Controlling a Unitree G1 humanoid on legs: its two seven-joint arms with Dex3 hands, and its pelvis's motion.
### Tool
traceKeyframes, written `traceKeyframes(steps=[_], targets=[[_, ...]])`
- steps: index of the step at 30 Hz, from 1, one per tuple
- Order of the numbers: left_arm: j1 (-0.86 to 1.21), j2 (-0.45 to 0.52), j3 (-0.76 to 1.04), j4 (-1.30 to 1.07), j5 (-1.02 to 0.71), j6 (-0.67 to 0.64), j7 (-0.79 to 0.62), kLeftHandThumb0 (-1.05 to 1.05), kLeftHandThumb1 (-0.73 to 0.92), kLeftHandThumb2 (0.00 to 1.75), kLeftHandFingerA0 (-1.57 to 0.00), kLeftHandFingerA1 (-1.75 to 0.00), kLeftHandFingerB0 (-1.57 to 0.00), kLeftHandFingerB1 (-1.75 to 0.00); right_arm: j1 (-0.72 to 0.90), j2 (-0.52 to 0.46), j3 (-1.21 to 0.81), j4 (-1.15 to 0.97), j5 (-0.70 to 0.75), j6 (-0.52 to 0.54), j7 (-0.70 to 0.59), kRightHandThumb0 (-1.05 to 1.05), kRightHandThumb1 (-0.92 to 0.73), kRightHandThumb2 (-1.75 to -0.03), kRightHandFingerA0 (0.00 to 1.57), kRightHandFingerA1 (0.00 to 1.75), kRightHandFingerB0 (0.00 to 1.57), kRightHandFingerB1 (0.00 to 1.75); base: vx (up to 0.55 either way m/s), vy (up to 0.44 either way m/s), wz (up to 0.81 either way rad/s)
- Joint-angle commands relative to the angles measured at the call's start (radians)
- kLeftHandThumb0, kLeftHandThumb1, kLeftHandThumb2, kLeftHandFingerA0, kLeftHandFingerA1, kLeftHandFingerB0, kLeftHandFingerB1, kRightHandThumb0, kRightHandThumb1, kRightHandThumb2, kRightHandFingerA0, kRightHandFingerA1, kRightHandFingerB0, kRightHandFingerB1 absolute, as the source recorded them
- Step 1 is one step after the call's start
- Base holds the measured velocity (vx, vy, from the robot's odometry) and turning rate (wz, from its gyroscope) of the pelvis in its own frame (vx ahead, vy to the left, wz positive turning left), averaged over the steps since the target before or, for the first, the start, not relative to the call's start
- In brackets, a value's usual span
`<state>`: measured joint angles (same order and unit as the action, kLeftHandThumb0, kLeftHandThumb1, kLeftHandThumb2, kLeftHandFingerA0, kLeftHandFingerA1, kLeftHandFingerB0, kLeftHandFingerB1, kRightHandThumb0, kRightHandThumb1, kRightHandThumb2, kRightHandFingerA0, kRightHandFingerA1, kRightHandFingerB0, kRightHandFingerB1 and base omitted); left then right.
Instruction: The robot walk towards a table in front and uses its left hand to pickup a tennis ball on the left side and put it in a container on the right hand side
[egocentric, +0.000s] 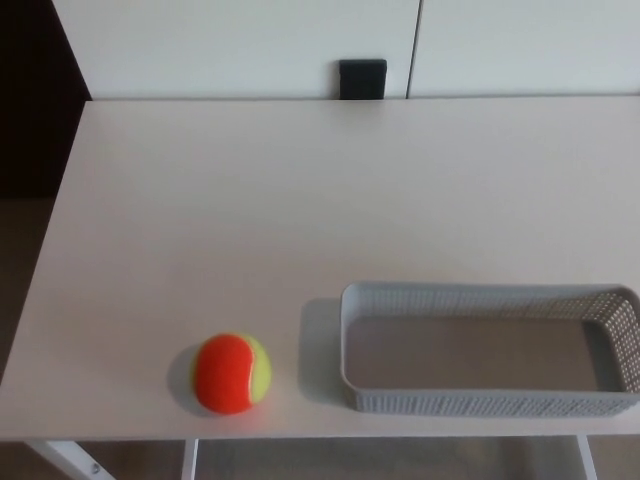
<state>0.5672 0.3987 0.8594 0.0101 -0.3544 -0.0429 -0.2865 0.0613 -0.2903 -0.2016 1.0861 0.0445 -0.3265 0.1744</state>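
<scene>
Neither the left hand nor the right hand shows in the head view, so their pose cannot be told. The tennis ball (232, 373), orange and yellow-green, sits on the white worktop (300, 200) near its front edge at left. It lies just left of the empty grey mesh container (490, 402), not touching it.

The ball (232, 373) sits on the table (300, 200) near its front edge, left of the basket (490, 403). A wall box (362, 79) lies behind the table.
</scene>
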Motion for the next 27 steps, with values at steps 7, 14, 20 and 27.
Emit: traceKeyframes(steps=[7, 14, 20, 27], targets=[[-0.117, 0.081, -0.311, -0.604, -0.068, 0.004, -0.150, -0.38, 0.45, 0.68, -0.05, -0.38, -0.04, -0.15, -0.014, -0.031, 0.004, 0.013, -0.010, -0.001, -0.008, -0.53, -0.40, -0.57, 0.92, 0.59, 0.56, 0.41, 0.00, 0.000, 0.00], [-0.173, 0.049, -0.500, -0.415, 0.116, -0.137, -0.181, -0.42, 0.49, 0.57, -0.16, -0.32, -0.06, -0.20, -0.025, -0.035, 0.002, 0.019, -0.008, 0.010, -0.007, -0.48, -0.44, -0.55, 0.91, 0.55, 0.58, 0.40, 0.00, 0.000, 0.00], [-0.213, 0.054, -0.606, -0.241, 0.191, -0.239, -0.188, -0.46, 0.50, 0.58, -0.14, -0.32, -0.05, -0.20, -0.028, -0.033, 0.012, 0.016, -0.015, 0.009, -0.011, -0.53, -0.40, -0.57, 0.92, 0.58, 0.57, 0.42, 0.00, 0.000, 0.00], [-0.266, 0.038, -0.691, -0.106, 0.328, -0.338, -0.114, -0.58, 0.40, 0.70, -0.12, -0.41, -0.07, -0.25, -0.035, -0.032, 0.012, 0.026, -0.012, 0.020, -0.014, -0.48, -0.43, -0.55, 0.91, 0.56, 0.58, 0.40, 0.00, 0.000, 0.00]])
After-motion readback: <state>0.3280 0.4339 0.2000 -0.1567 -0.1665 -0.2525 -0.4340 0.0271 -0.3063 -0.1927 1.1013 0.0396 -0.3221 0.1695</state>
